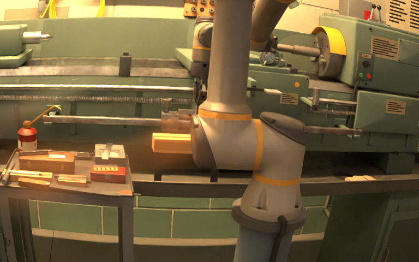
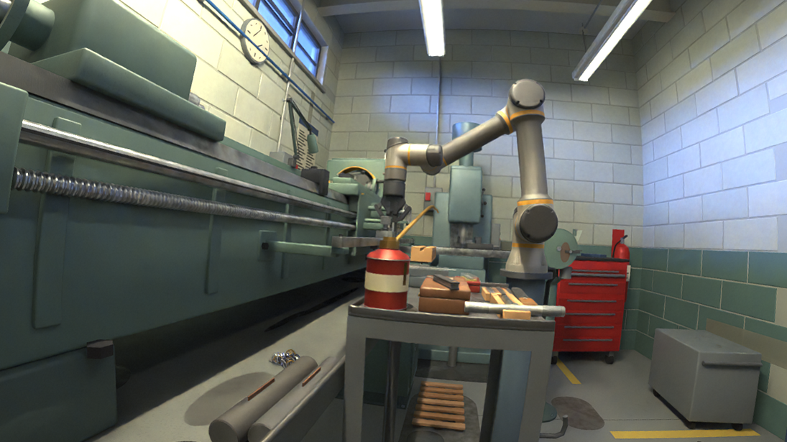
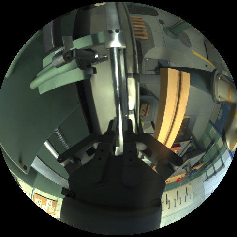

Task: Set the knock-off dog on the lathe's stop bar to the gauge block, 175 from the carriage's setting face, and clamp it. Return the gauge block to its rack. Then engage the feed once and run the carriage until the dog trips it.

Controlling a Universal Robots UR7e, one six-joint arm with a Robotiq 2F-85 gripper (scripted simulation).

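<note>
The gauge block [image 3: 119,101] is a long steel bar lying along the stop bar [image 1: 102,120], and my closed gripper [image 3: 120,135] grips it at its near end. The knock-off dog [image 1: 173,119] is a steel block on the stop bar, with a clamp screw [image 1: 166,103] standing on top. The arm hides the bar to the right of the dog in the side camera. The orange wooden rack [image 1: 171,142] stands just below the dog. The carriage apron [image 1: 278,89] lies to the right, with the feed lever [image 3: 72,56] on its face.
Behind the work runs the green lathe bed with its lead screw [image 1: 92,99] and the headstock [image 1: 367,52] at the right. A cart [image 1: 66,173] at the left holds tool boxes and a red oil can [image 1: 27,137]. The arm's base [image 1: 265,191] stands in front.
</note>
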